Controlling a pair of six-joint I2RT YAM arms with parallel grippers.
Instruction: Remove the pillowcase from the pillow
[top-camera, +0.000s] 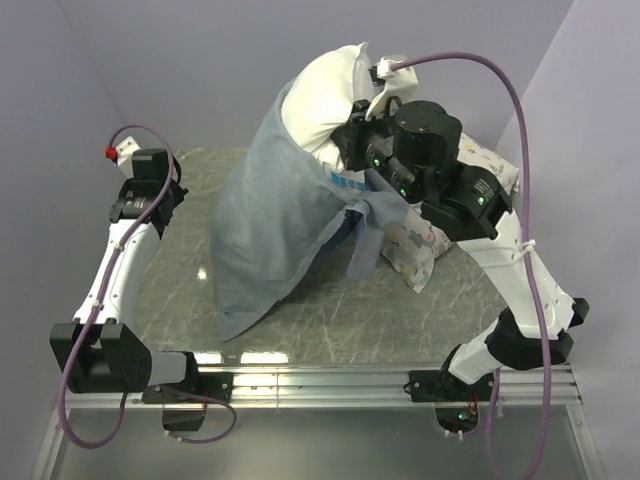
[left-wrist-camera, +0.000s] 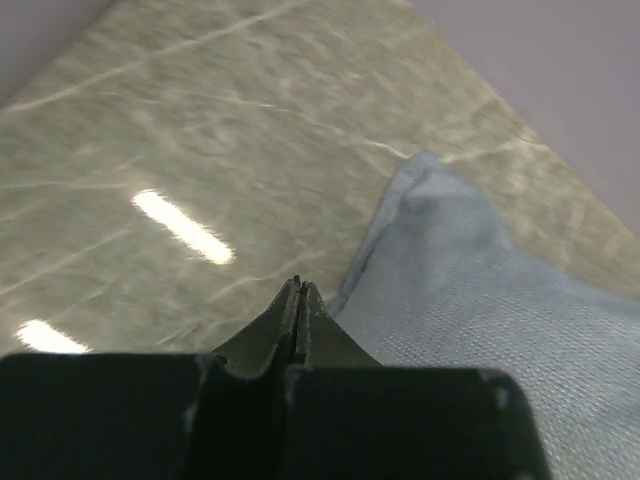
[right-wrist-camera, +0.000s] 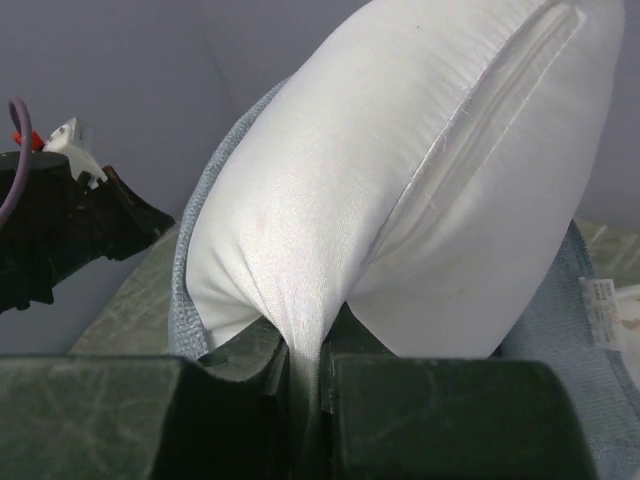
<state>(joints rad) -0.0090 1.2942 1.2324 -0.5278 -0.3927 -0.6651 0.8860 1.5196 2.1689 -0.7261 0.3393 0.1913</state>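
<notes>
I see the right arm (top-camera: 470, 200) reaching up and holding a big puffy white pillow (top-camera: 325, 90) high over the grey marble counter (top-camera: 190, 300). The right jaws are squeezed tight on a fold of the pillow's white cloth, down at its lower edge. The fold is pinched flat between them.

The top part of the pillow sticks out bare. The soft, wrinkly grey-blue cloth pillowcase (top-camera: 270, 240) is wrapped round the lower part of the pillow. It hangs down from there like a long sack. Its bottom end lies on the counter near the front. From the right wrist camera, the pillowcase (right-wrist-camera: 195, 210) peeks out behind the pillow (right-wrist-camera: 400, 180) on both sides. A little white label tag (right-wrist-camera: 600, 300) shows at the right edge.

A smaller white pillow with leaves and flowers printed on it (top-camera: 415, 250) lies on the counter under the right arm. A bit of the pillowcase lies over it.

The left arm (top-camera: 130, 250) is over on the left side of the counter, well apart from the big pillow. The left jaws are pressed together with nothing between them. They sit just beside the hanging side of the pillowcase (left-wrist-camera: 470, 300). I cannot tell if they touch it.

A purple cable (top-camera: 500, 90) loops up behind the right arm.
</notes>
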